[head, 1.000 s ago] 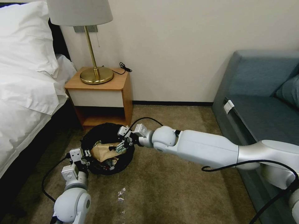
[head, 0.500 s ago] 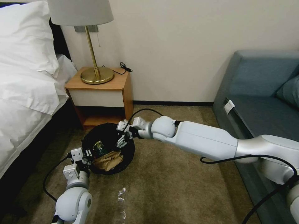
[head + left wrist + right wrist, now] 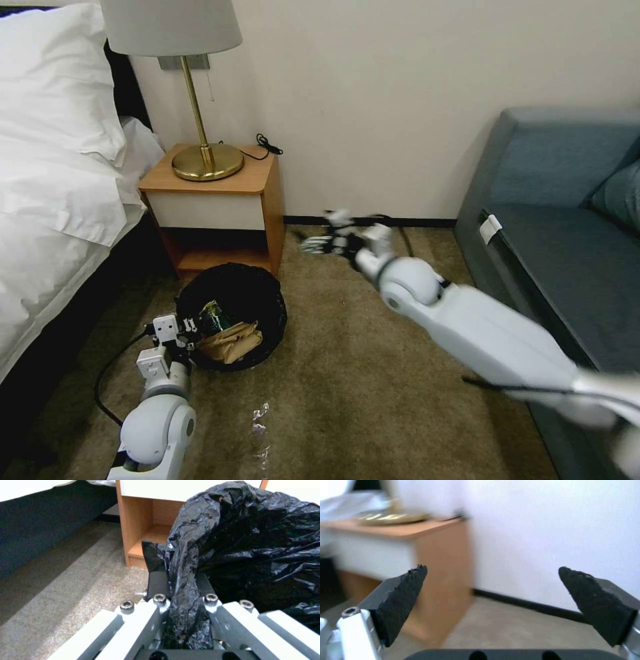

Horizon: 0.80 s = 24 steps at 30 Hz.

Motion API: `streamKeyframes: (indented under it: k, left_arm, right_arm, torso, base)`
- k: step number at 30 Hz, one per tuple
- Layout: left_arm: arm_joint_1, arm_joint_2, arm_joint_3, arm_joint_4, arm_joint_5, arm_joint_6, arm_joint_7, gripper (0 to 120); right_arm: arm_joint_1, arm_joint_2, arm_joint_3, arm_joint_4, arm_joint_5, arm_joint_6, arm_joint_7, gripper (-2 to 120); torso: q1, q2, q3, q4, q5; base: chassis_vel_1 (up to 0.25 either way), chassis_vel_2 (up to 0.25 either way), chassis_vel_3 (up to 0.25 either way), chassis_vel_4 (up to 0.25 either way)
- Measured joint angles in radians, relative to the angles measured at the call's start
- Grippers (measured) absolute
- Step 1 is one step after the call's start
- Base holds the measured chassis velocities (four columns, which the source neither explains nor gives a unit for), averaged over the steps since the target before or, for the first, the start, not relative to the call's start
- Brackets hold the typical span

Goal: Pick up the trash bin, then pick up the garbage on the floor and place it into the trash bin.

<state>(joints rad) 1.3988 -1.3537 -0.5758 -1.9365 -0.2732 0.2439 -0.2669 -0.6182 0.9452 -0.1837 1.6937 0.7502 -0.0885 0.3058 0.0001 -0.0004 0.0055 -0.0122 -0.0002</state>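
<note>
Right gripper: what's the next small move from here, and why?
Probably swing the right gripper further right, away from the trash bin. Its jaws stand wide open with nothing between them, up by the nightstand. The brown paper bag and a bottle already lie in the bin, whose bag rim the left gripper clamps.

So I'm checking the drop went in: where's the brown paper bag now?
In the head view, the brown paper bag lies inside the trash bin, beside the nightstand.
</note>
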Motion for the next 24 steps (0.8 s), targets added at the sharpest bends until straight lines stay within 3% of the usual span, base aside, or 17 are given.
streamKeyframes:
  k: [2, 6, 8, 16, 18, 24]
  left_arm:
    - [-0.002, 0.007, 0.004, 0.002, 0.000, -0.001, 0.006, 4]
    - [-0.004, 0.015, 0.005, 0.003, -0.002, -0.003, 0.017, 4]
    - [-0.007, 0.040, 0.006, 0.005, -0.009, -0.017, 0.047, 4]
    - [-0.013, 0.063, 0.007, 0.012, -0.025, -0.036, 0.083, 4]
    - [-0.029, 0.052, 0.010, 0.023, -0.052, -0.037, 0.064, 4]
    - [-0.056, 0.034, 0.009, 0.050, -0.081, -0.050, 0.058, 4]
  right_arm:
    - [-0.105, 0.011, 0.122, 0.019, -0.035, 0.023, 0.031, 100]
    - [-0.199, 0.031, 0.215, 0.036, -0.066, 0.039, 0.039, 100]
    - [-0.331, 0.078, 0.344, 0.053, -0.134, 0.091, 0.026, 100]
    - [-0.463, 0.176, 0.479, 0.054, -0.227, 0.173, -0.036, 100]
    - [-0.504, 0.210, 0.517, 0.053, -0.256, 0.199, -0.061, 100]
    - [-0.534, 0.222, 0.547, 0.062, -0.263, 0.211, -0.078, 100]
  torso:
    - [0.000, 0.000, 0.000, 0.0001, 0.0003]
    - [0.000, 0.000, 0.000, -0.0001, -0.0002]
    - [0.000, 0.000, 0.000, 0.0000, -0.0001]
    - [0.000, 0.000, 0.000, 0.0002, 0.0001]
    - [0.000, 0.000, 0.000, 0.0002, -0.0001]
    - [0.000, 0.000, 0.000, 0.0003, -0.0001]
  base:
    - [0.000, 0.000, 0.000, 0.000]
    - [0.000, 0.000, 0.000, 0.000]
    - [0.000, 0.000, 0.000, 0.000]
    - [0.000, 0.000, 0.000, 0.000]
    - [0.000, 0.000, 0.000, 0.000]
    - [0.000, 0.000, 0.000, 0.000]
